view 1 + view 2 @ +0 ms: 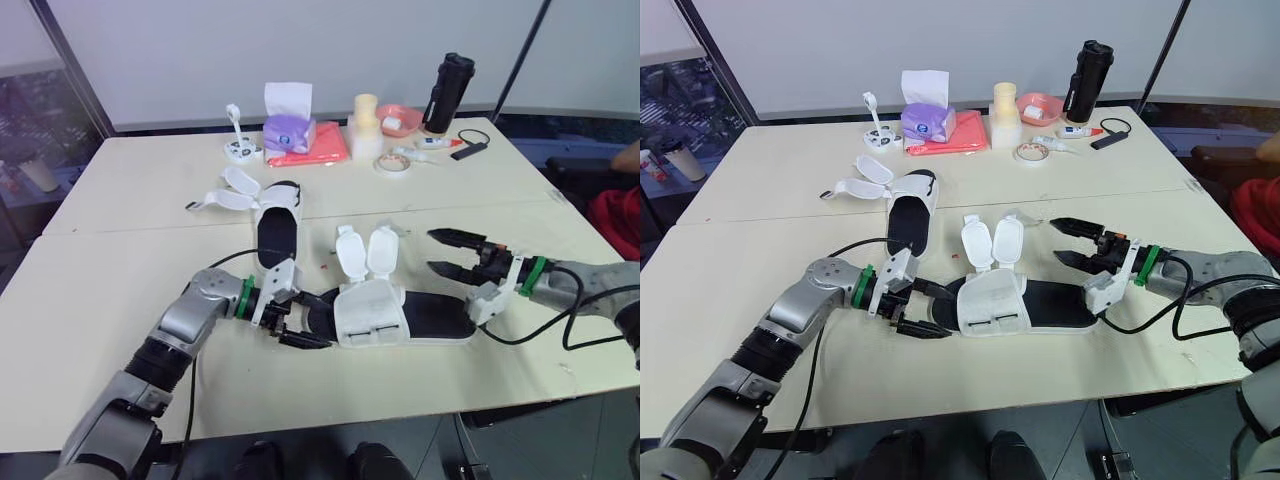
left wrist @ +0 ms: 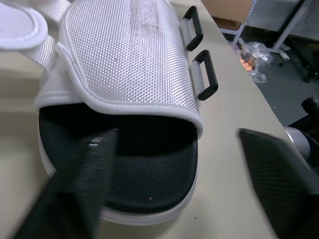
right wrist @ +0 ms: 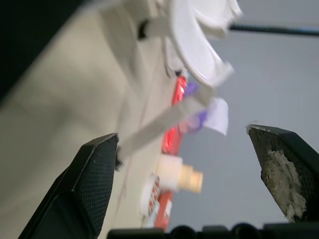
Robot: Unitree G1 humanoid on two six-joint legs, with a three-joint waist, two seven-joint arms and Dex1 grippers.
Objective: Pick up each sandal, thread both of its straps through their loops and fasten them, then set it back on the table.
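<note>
Head view: near sandal (image 1: 370,315) lies flat across the front of the table (image 1: 120,290), both straps (image 1: 350,252) unfastened and standing up. Far sandal (image 1: 278,235) lies just behind it, its straps flopped out to the left. Left claw (image 1: 312,320) sits at the near sandal's toe, spread wide, gripping nothing. Right claw (image 1: 442,252) is above the heel end, also released and empty.

Left wrist view: toe opening and white mesh upper, two black loops (image 2: 204,74) on its side. One finger (image 2: 79,184) is over the footbed, the other over bare table.

Right wrist view: fingers (image 3: 89,179) well apart, strap flaps beyond them.
</note>
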